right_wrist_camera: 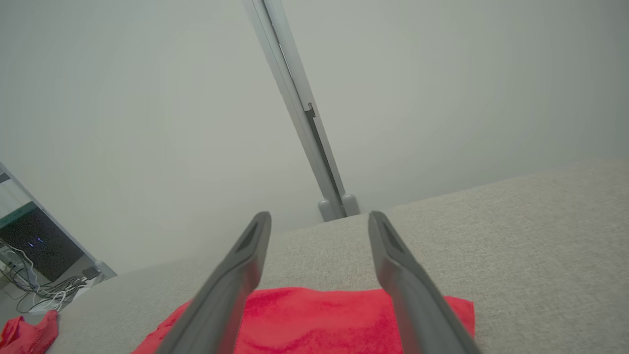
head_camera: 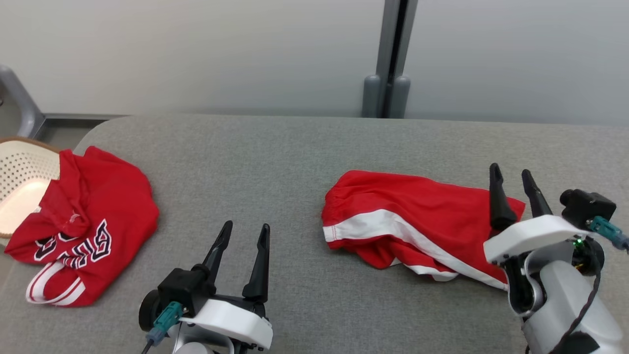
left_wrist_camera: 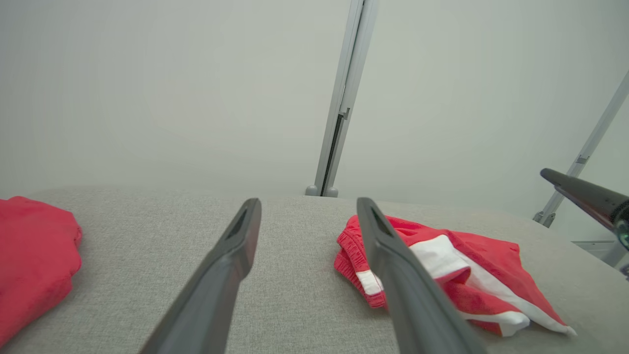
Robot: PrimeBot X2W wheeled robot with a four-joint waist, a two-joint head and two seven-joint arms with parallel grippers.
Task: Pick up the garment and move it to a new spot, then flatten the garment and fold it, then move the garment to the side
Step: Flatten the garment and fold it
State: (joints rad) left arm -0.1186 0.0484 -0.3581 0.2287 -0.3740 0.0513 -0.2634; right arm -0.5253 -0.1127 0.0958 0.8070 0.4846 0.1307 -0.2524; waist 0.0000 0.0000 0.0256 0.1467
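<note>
The garment (head_camera: 408, 211) is a pair of red shorts with a white side stripe, lying crumpled on the right half of the grey padded table (head_camera: 275, 157). My right gripper (head_camera: 510, 170) hovers over the shorts' right end, fingers apart and nothing between them. In the right wrist view the red cloth (right_wrist_camera: 319, 319) lies below the open right gripper (right_wrist_camera: 319, 214). My left gripper (head_camera: 246, 225) is open over bare table, left of the shorts. The left wrist view shows the shorts (left_wrist_camera: 471, 255) just right of the open left gripper (left_wrist_camera: 308, 201).
A second red garment, a jersey with dark lettering (head_camera: 93, 216), lies at the table's left edge, partly over a pale perforated basket (head_camera: 24, 172). A grey post (head_camera: 388, 59) stands behind the table's far edge. Bare table separates the two garments.
</note>
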